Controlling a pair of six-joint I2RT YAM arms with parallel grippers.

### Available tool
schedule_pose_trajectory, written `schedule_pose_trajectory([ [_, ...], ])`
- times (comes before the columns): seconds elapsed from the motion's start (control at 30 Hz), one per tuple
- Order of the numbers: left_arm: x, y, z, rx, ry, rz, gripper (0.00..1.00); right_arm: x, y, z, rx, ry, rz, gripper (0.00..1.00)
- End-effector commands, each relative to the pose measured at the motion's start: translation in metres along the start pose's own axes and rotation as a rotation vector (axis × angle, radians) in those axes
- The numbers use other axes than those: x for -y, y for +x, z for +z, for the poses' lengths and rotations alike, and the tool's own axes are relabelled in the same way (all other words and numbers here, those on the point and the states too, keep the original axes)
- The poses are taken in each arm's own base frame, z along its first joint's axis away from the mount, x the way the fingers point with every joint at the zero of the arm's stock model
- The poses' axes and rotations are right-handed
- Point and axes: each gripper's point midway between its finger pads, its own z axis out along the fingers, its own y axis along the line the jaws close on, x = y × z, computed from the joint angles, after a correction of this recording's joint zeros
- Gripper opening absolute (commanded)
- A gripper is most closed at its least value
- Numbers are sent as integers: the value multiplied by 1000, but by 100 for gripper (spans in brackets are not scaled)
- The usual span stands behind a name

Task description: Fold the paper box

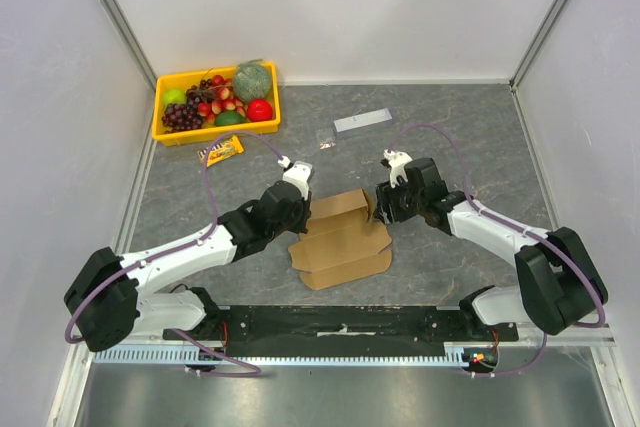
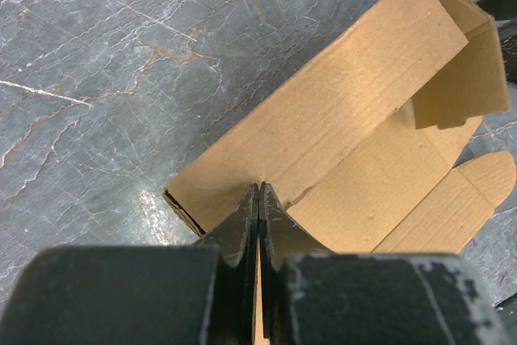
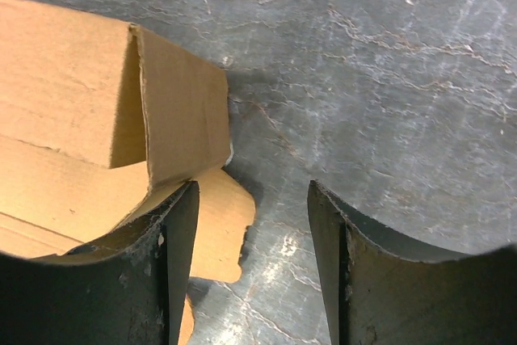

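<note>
Between the two sets of fingers, on the grey marbled table (image 1: pixel 470 147), lies the paper box (image 1: pixel 340 242), brown cardboard and only partly folded: one long panel is raised, an end flap is bent upright, and a rounded tab lies flat on the table

Left gripper (image 2: pixel 258 187): its fingers are pressed tight together with no gap at the tips and nothing seen between them. The tips sit at the near edge of the raised long panel, and the open inside of the box spreads ahead of them and off to one side

Right gripper (image 3: pixel 252 187): its fingers stand well apart and grip nothing. The upright end flap is just beside the tip of the finger (image 3: pixel 174 264) nearer the box; whether they touch I cannot tell. In the gap between the fingers show bare table and the edge of the flat rounded tab

Well beyond both sets of fingers, toward the far left corner, sits a yellow tray (image 1: pixel 180 137) of fruit, with a snack packet (image 1: pixel 220 151) just beside it and a pale strip (image 1: pixel 362 120) farther along
</note>
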Motion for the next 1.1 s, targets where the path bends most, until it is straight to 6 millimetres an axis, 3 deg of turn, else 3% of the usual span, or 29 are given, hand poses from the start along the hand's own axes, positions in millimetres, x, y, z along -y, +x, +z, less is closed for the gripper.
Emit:
schedule_pose_trajectory([
  [0.0, 4, -4, -2, 10, 13, -27, 2, -17, -19, 5, 93, -102, -46, 63],
  [0.6, 7, -5, 2, 6, 22, -18, 2, -49, -21, 11, 156, -213, -105, 62],
  [1.07, 8, -6, 3, 3, 26, -12, 2, -59, -20, 20, 210, -220, -138, 63],
])
